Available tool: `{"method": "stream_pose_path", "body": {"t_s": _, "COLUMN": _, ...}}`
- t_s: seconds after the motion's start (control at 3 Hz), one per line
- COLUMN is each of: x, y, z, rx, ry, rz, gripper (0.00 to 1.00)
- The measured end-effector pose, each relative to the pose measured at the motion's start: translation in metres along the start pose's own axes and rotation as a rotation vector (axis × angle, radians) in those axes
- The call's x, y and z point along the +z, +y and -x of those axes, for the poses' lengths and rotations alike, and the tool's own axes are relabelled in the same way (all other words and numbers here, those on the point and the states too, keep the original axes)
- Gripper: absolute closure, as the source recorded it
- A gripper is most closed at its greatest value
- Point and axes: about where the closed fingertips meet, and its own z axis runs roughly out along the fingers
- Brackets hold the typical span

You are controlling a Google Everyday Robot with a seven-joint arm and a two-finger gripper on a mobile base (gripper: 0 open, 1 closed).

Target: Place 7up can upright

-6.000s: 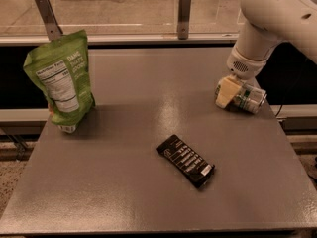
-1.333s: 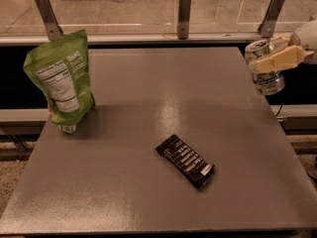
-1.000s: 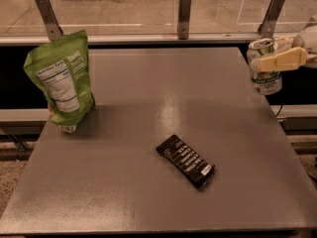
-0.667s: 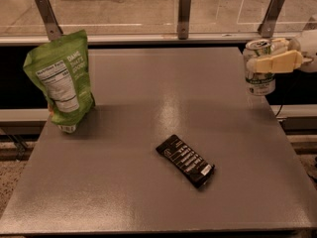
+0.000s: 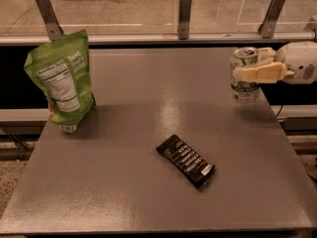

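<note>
Placement stage, single camera view; the tool [image 5: 247,64] reaches in from the right and is clamped across the upper body of the 7up can [image 5: 244,89], one cream finger [image 5: 257,73] crossing the front of the can; the can stands upright, top up, near the right edge of the worktop [image 5: 148,197], at its far side; whether its base rests on the surface or hangs just above it cannot be told.

Hazards, as judged from this arrangement: if the tool lets go while the base is not seated flat, the can may rock and tip; a tipped can would roll, and the right edge is near, so a fall off the worktop is the likeliest loss; if the fingers part unevenly or the arm pulls away sideways before they clear, the front finger may drag the can over; pressing down too hard could dent the thin wall or skid the base.

The green pouch [image 5: 60,81] at far left and the black wrapped bar [image 5: 185,161] near the middle lie well apart from the can; neither looks likely to interfere.
</note>
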Motion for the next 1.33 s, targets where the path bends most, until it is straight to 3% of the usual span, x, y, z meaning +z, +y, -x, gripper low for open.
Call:
{"method": "stream_pose_path", "body": {"t_s": 1.0, "x": 0.034, "y": 0.005, "z": -0.029, "rx": 0.027, "ry": -0.09, "rz": 0.083, "gripper": 1.0}}
{"method": "stream_pose_path", "body": {"t_s": 1.33, "x": 0.038, "y": 0.006, "z": -0.035, "rx": 0.009, "ry": -0.113, "rz": 0.081, "gripper": 0.82}}
